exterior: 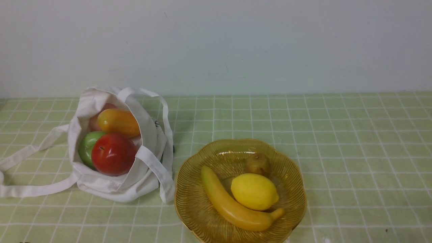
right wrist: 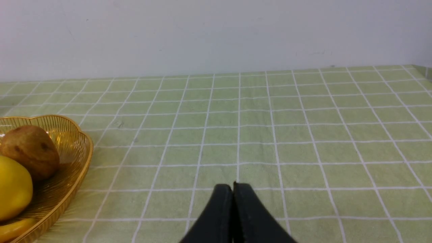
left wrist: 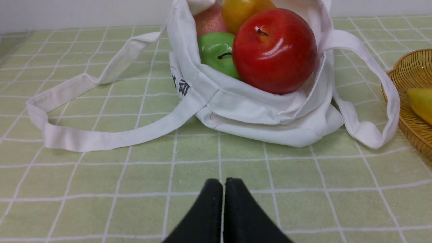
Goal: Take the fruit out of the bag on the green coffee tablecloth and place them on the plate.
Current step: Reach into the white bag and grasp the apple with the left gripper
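Pale, faintly marked wall at the back.

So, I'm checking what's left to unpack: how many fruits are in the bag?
4 in view: red apple in front, green apple beside it, orange fruit and pinkish one behind. More may be hidden.
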